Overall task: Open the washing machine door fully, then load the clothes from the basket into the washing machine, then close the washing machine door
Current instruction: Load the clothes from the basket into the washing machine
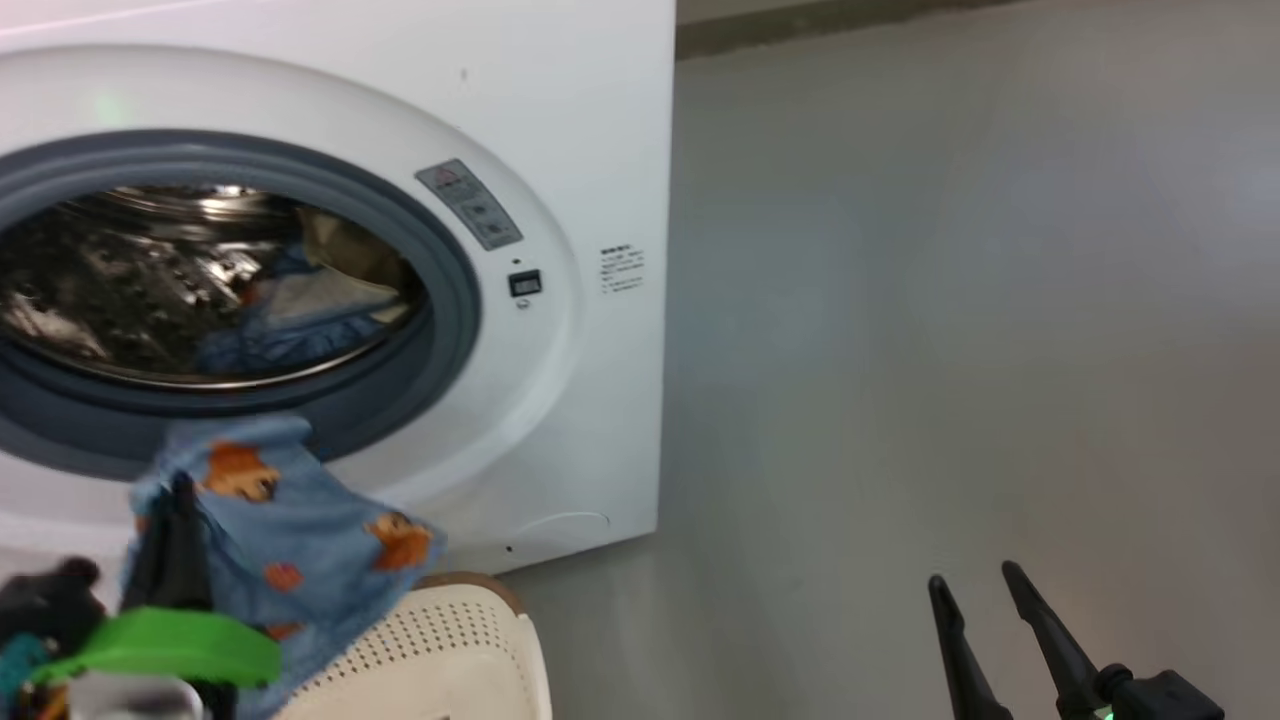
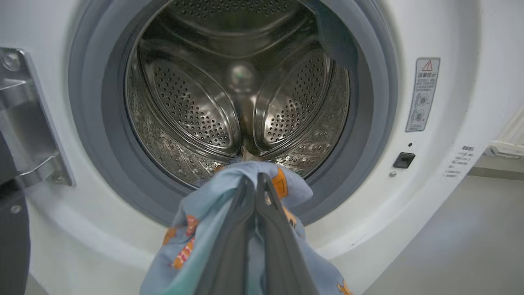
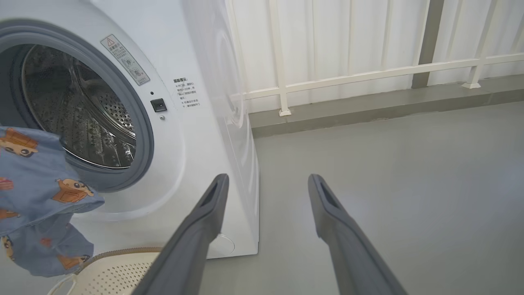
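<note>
Left end effector (image 2: pixel 254 177) clamped on clothes (image 1: pixel 300 530) above basket (image 1: pixel 470 640), before open washing machine (image 1: pixel 560 100); right end effector (image 3: pixel 268 180) spread, empty. Loading underway, closing pending.

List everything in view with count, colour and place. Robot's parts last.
washing machine: one, white, head view's left, opening uncovered
gasket: one, grey, ringing the opening
drum: one, perforated steel, inside the machine
hinge: one, metal, beside the opening
clothes: one bundle, light blue with orange figures, hanging before the opening's lower edge
basket: one, cream with brown rim, below the clothes
railing: one, white, beyond the machine
floor: grey
left pincer: one, dark, shut on the clothes
right pincer: one, dark, open, empty, over the floor
</note>
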### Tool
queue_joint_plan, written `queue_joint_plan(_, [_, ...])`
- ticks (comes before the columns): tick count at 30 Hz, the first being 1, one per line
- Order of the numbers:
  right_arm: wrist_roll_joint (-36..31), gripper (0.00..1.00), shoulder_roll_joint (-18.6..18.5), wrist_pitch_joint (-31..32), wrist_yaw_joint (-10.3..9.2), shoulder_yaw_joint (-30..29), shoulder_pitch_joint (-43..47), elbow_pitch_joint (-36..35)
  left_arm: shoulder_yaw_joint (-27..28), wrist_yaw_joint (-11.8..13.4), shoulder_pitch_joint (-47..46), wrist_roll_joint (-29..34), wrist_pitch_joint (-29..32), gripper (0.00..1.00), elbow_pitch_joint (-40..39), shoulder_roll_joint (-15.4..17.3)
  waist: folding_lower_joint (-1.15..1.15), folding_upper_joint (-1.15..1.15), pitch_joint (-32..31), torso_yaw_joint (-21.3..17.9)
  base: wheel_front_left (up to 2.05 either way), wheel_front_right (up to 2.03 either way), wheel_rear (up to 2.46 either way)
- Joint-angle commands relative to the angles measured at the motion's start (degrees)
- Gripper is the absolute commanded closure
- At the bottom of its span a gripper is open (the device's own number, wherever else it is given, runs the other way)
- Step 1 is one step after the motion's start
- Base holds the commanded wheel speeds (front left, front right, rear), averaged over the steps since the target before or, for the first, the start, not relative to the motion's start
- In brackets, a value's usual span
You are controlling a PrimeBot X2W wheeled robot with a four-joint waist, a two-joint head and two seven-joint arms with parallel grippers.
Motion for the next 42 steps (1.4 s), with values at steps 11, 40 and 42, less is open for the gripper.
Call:
queue_joint_plan(11, [2.03, 0.0, -0.71, -0.69, 0.35, 4.57, -3.71, -3.48, 4.84, -3.58, -18.18, -1.12, 0.15, 1.0, 9.57, 5.48, 0.0, 0.0, 9.15, -7.34, 0.0, 0.0, 0.0])
queue_joint_plan(40, [3.12, 0.0, -0.71, -0.69, 0.35, 13.88, -5.11, -7.15, 4.81, -14.5, -50.02, 3.5, -0.95, 1.0, 46.32, 16.26, 0.0, 0.0, 22.72, -15.03, 0.0, 0.0, 0.0])
queue_joint_plan(42, [3.4, 0.0, -0.71, -0.69, 0.35, 14.71, -5.31, -7.5, 4.42, -14.89, -52.18, 4.27, -0.97, 1.0, 47.14, 17.56, 0.0, 0.0, 24.02, -15.7, 0.0, 0.0, 0.0])
